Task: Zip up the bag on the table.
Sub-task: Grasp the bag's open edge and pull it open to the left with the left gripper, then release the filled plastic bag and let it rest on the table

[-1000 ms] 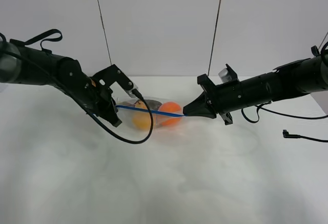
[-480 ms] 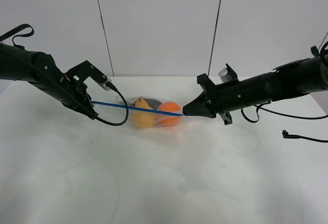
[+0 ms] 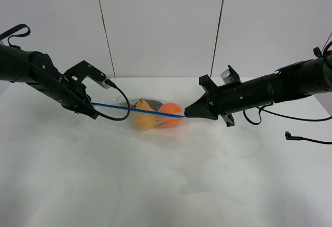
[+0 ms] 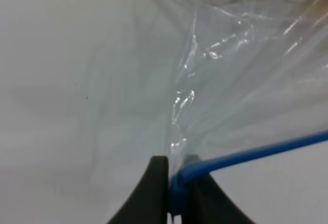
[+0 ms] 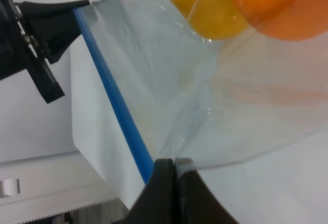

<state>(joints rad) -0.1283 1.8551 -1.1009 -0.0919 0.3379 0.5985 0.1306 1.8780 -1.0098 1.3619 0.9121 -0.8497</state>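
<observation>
At the centre of the exterior high frame, just above the middle, the bag (image 3: 155,118) lies on the table (image 3: 166,185), with orange and yellow items showing through the clear film. Its blue zip strip (image 3: 137,110) runs nearly level across the frame as a straight, taut line that dips slightly from left to right. That long axis joins the two grippers. The left gripper (image 3: 94,114) is at the strip's left end and the right gripper (image 3: 187,115) at its right end, each touching the bag, so neither is nearer. Both wrist views show jaws closed narrow on the strip: the left pinches the very end of the blue line, the right pinches it along with a fold of film. By my judgement, any sealing slide must follow this axis from one gripper toward the other while the far end keeps tension. Whether the seal is already pressed shut along its length cannot be told
</observation>
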